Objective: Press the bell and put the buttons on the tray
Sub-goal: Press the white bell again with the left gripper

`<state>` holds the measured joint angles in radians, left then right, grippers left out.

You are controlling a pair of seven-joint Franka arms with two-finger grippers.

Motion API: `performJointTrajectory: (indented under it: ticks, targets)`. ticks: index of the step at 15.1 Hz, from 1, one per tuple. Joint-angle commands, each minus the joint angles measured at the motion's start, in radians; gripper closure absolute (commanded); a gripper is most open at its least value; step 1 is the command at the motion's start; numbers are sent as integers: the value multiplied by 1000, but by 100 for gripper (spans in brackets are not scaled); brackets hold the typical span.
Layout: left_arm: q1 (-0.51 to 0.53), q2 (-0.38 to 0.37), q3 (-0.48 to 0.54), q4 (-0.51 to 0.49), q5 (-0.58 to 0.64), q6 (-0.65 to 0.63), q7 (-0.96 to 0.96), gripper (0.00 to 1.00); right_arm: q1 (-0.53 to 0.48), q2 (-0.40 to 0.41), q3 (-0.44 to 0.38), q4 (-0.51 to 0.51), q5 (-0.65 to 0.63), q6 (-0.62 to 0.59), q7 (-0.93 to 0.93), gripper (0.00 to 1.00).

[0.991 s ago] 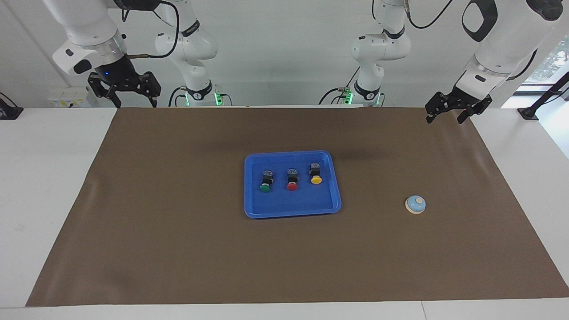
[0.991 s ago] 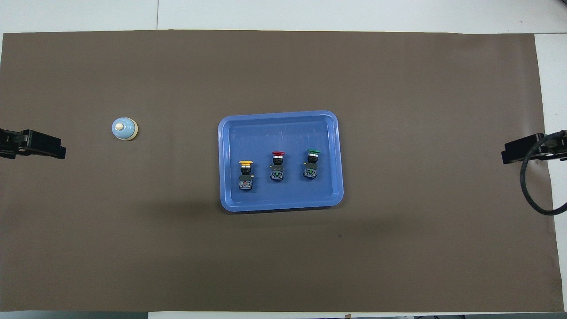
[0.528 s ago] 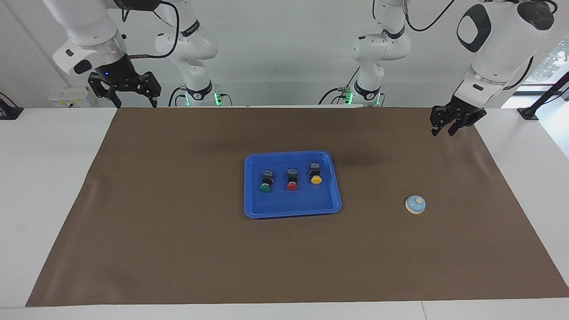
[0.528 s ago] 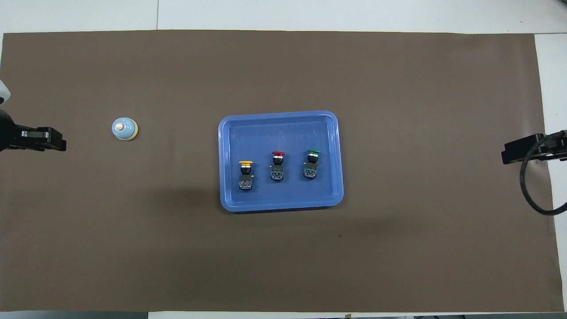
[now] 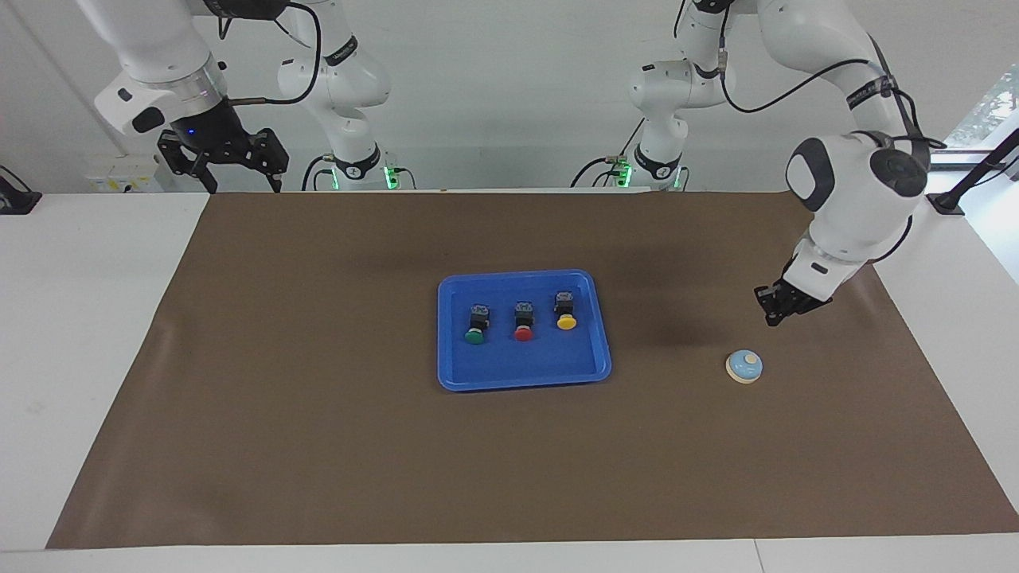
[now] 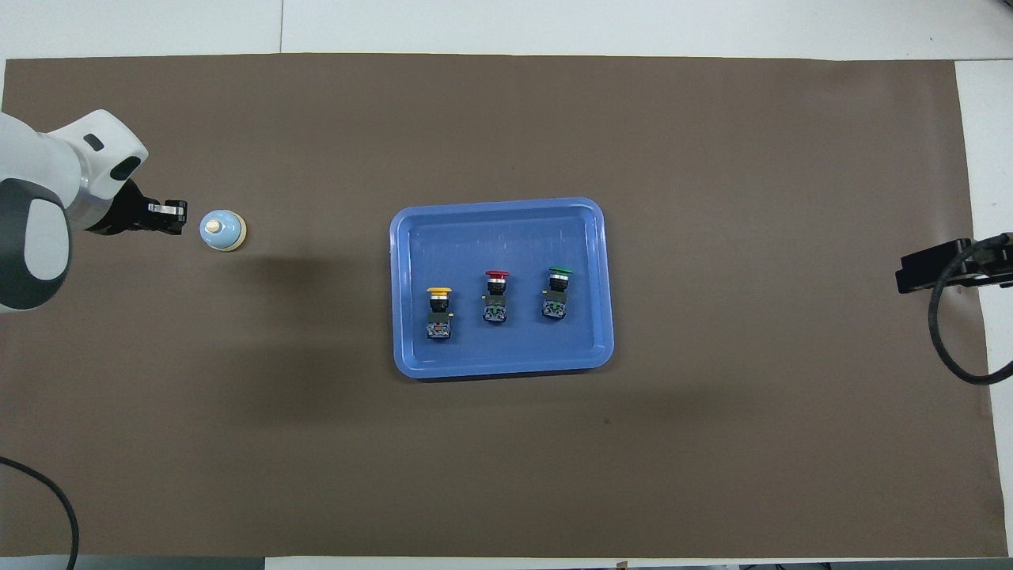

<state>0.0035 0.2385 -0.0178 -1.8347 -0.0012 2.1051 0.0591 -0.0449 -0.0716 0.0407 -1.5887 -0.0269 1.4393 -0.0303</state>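
Since the earlier frame your left gripper [image 5: 772, 317] has swung out and down, jaws closed on nothing, presumably to press the small light-blue domed bell [image 5: 744, 366] just beside it. Three mushroom-capped buttons [image 5: 523, 322] lie on the blue plastic tray [image 5: 521, 374]. Your right gripper [image 5: 243, 181] waits, jaws wide.

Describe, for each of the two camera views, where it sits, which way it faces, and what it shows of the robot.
Facing view: high across the table, looking at both arms; left gripper shut above the bell, right gripper waiting.
Overhead view: above the robots' end, looking steeply down; left gripper beside the bell.
Shared: tray holding three buttons.
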Motion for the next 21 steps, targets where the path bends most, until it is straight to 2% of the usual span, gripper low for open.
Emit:
performJointTrajectory:
  ticks: [1,5,12,21]
  targets:
    - [0,31,2,9,27,53,-19,100,-7,-23,4,-25,-4,0,-16,0]
    - [-7,76,2,12,27,99,-22,100,-9,-23,4,-25,-4,0,-16,0]
    - [-13,82,2,6,27,107,-45,100,-9,-25,4,-25,-4,0,-16,0]
    - [-17,91,2,-63,29,173,-51,100,-7,-23,4,-25,-2,0,-16,0]
